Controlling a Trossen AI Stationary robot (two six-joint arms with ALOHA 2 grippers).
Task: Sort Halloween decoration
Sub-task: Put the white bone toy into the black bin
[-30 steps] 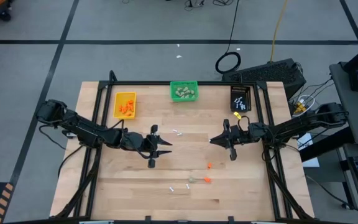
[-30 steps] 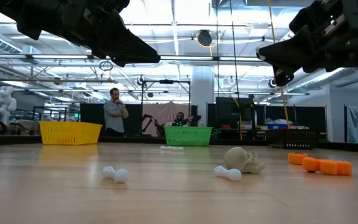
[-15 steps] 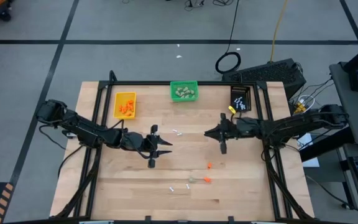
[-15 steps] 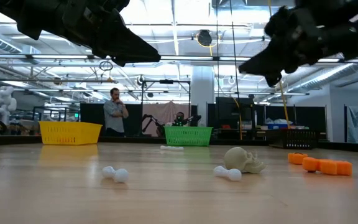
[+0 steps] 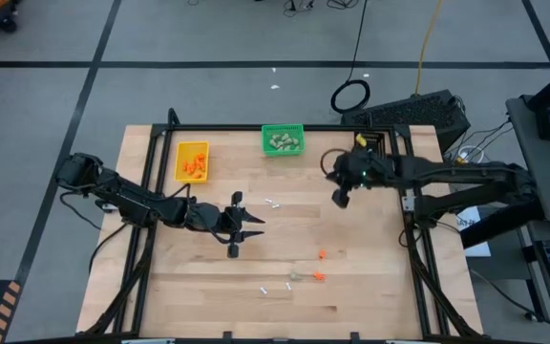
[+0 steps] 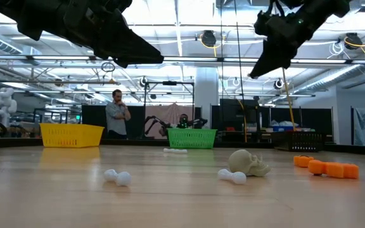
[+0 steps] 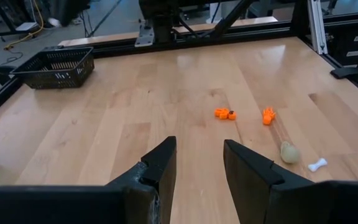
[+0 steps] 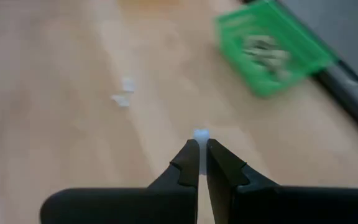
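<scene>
The loose decoration pieces lie on the table's near right part: orange bits (image 5: 321, 254) (image 7: 224, 113), a beige skull-like lump (image 5: 296, 274) (image 6: 249, 163) and white sticks (image 5: 273, 203) (image 6: 117, 177). My left gripper (image 5: 252, 227) (image 7: 197, 146) hovers open over the table's middle, left of these pieces. My right gripper (image 5: 338, 199) (image 8: 202, 144) hangs high near the far right, between the green bin (image 5: 283, 140) and the black bin (image 5: 369, 151). It is shut on a tiny white piece. My right gripper pinches a small white piece (image 8: 201, 133) between its two fingers, at their very free ends. The piece is lifted clear of the table. Only a small white end shows beyond the fingertips (image 8: 189, 152), so which part is held cannot be told.
A yellow bin (image 5: 192, 161) with orange bits stands at the far left, the green bin with beige lumps at the far middle, the black bin at the far right. Bare wood lies between the arms. A person (image 6: 116, 114) stands in the room beyond the table.
My right gripper has swung toward the table's far edge, still pointing toward the table's left but tipped more steeply down. My left arm and the pieces on the table have kept still.
</scene>
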